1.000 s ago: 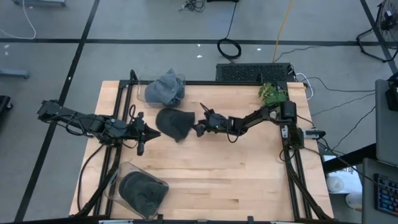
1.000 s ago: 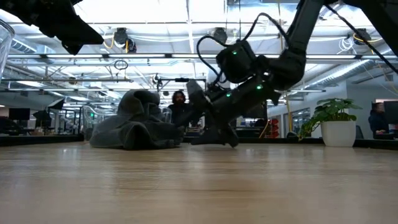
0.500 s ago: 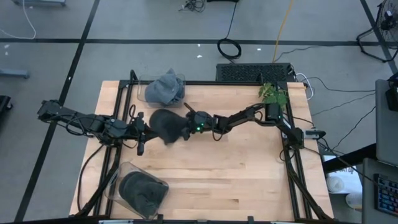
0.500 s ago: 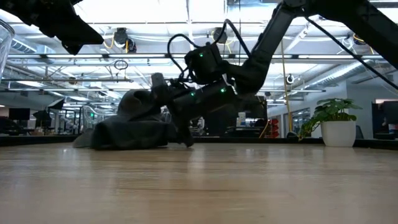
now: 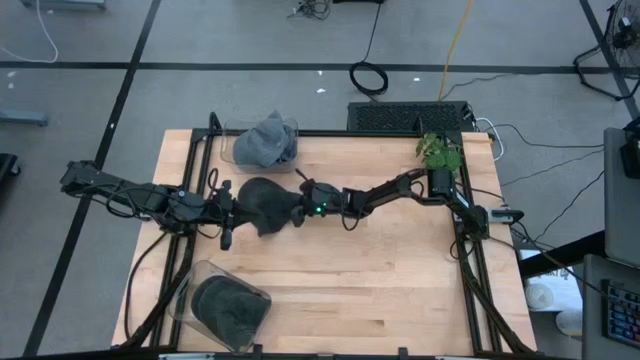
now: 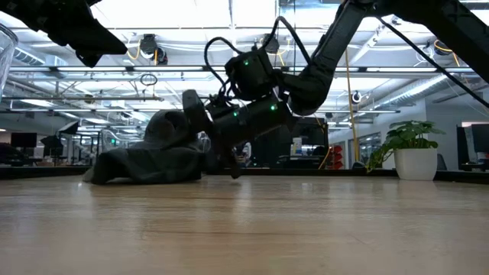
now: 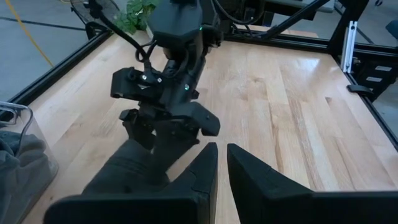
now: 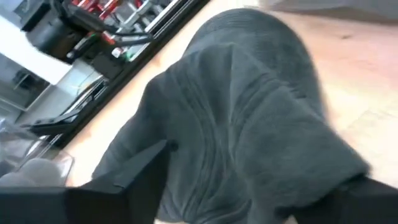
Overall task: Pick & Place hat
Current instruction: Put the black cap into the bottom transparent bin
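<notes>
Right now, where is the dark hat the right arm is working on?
In the high view the hat lies on the table, left of centre, between the right gripper at its right edge and the left gripper at its left.

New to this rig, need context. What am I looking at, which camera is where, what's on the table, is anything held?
Two dark robot arms work at a wooden table. One camera looks straight down, one sits at table height, and one rides on each wrist. The right gripper, fingers spread, is at the edge of a dark grey hat at mid-table, straddling its fabric without a finished grip. The left gripper waits beside the hat, fingers nearly shut, holding nothing. Another hat sits in a clear bin at the far edge, a third in a bin at the near edge.
</notes>
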Robot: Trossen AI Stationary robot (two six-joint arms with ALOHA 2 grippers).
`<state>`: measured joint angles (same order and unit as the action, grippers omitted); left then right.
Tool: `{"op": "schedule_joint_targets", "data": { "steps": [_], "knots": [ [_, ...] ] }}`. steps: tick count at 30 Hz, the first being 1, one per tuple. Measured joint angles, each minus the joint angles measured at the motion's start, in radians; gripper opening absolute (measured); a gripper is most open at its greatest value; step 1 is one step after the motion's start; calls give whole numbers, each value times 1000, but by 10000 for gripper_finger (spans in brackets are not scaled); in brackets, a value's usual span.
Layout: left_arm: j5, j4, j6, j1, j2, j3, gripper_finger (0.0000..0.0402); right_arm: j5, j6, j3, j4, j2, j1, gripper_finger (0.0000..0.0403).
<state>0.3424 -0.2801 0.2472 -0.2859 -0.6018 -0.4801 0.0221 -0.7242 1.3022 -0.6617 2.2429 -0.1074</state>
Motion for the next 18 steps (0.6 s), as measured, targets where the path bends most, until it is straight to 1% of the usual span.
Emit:
{"op": "schedule_joint_targets", "data": {
  "steps": [2,4,9,10,14,18],
  "knots": [
    [0,0,0,0,0,0,47,4,3,0,1,0,0,233],
    [0,0,0,0,0,0,47,4,5,0,0,0,3,182],
    [0,0,0,0,0,0,47,2,62,0,-48,0,19,29],
    [0,0,0,0,0,0,47,2,82,0,-59,0,26,15],
    [0,0,0,0,0,0,47,-8,90,0,-75,0,41,5],
    [0,0,0,0,0,0,47,-120,98,0,-100,-32,35,3]
  ]
}}
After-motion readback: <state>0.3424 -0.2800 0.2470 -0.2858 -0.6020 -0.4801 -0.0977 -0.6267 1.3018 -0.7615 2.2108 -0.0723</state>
